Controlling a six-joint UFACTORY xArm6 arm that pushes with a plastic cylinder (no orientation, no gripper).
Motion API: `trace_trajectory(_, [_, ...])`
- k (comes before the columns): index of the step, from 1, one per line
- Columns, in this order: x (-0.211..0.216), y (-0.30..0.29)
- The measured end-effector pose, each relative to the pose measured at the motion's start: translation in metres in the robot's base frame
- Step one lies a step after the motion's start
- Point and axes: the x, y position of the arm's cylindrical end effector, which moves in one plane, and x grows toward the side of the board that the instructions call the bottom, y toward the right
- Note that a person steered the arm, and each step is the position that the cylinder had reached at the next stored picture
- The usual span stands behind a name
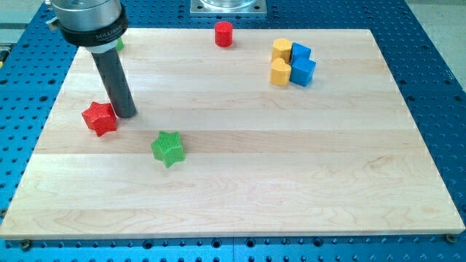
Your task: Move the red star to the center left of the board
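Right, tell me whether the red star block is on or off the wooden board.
On: the red star block lies wholly on the wooden board, beside my tip.

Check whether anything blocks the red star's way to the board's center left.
Nothing visible does. My tip sits right against the red star on its right side, and only bare board lies between the star and the left edge. The green star lies off to the view's right, clear of that path.
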Motion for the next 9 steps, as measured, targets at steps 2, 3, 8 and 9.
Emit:
trace_trajectory(2, [-0.001, -0.002])
trace_trajectory(3, [-0.001, -0.012])
trace_trajectory(8, [-0.004, 0.136])
trace_trajectory(9, [0.004, 0.148])
